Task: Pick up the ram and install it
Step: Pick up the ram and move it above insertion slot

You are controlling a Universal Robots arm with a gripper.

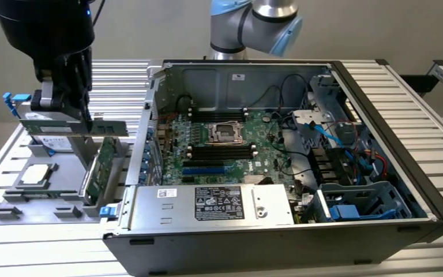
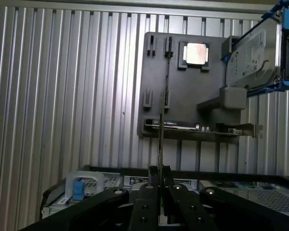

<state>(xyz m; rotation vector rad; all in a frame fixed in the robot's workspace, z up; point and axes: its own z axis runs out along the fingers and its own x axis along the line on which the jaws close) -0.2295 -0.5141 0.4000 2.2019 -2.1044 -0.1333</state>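
Looking through the wrist view, you see the end effector clamped on the ram, a thin stick seen edge-on between its fingers. It hangs over the gray parts holder on the slatted counter, near the processor and hard drive, just beside the open computer case.

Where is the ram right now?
The ram is clamped edge-on in the tool, over the dark parts tray, which lies on the exterior view's left of the open computer case.
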